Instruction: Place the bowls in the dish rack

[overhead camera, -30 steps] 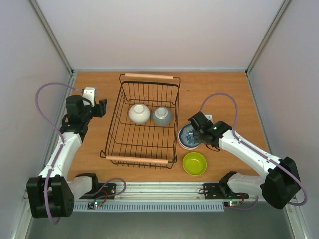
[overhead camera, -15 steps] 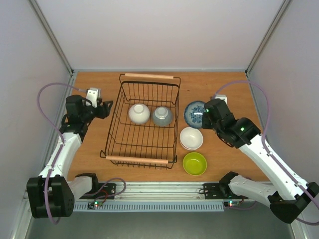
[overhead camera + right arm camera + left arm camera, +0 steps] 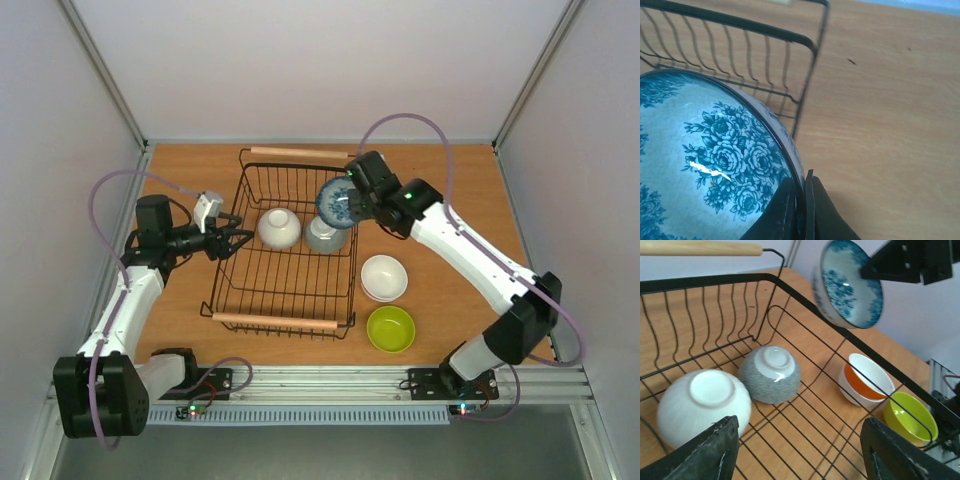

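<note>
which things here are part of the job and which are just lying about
Job: rack; blue bowl in the right end effector; white bowl and grey bowl in the rack; white-orange bowl and green bowl on the table.
Not the job: purple cables; front rail.

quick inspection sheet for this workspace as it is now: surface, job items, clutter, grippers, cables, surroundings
surface: wooden table, a few small dark specks in the right wrist view
job's things: black wire dish rack holds a white bowl and a grey patterned bowl, both upside down; blue flowered bowl held tilted over the rack's right rim; white-and-orange bowl and green bowl on the table right of the rack
clutter: nothing seen
grippers: right gripper shut on the blue flowered bowl's rim; left gripper open, empty, by the rack's left wall
cables: one purple cable looping off each arm, neither touching the rack
surroundings: plain pale walls; metal rail along the near edge
</note>
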Robot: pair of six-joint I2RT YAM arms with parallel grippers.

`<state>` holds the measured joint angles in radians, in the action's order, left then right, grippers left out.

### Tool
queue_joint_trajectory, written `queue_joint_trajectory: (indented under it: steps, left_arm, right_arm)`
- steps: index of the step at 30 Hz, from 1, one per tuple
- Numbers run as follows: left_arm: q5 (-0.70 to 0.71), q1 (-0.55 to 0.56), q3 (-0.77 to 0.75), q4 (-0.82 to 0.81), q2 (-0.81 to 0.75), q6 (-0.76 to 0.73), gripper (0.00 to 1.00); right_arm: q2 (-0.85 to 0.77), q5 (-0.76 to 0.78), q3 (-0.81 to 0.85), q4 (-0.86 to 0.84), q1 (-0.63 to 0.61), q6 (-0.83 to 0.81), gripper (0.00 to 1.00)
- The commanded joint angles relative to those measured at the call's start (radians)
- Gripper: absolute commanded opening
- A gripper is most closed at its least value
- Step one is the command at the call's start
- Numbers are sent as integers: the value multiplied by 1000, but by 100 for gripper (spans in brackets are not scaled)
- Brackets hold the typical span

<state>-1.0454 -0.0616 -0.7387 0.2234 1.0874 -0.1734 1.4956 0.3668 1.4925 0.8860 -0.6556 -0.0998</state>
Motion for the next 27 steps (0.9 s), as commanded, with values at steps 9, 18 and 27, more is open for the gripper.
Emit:
queue_joint_trajectory:
  steps: [9, 18, 27]
  left_arm:
    - [-69, -3, -29, 14, -4, -33, 68]
    - [79, 5, -18, -33, -9, -5, 68]
    - [195, 19, -58, -9, 46, 28, 62]
  right_arm:
    - [336, 185, 381, 35, -262, -89, 1]
    - [387, 228, 494, 55, -381, -117, 1]
    - [425, 200, 587, 84, -416, -135, 1]
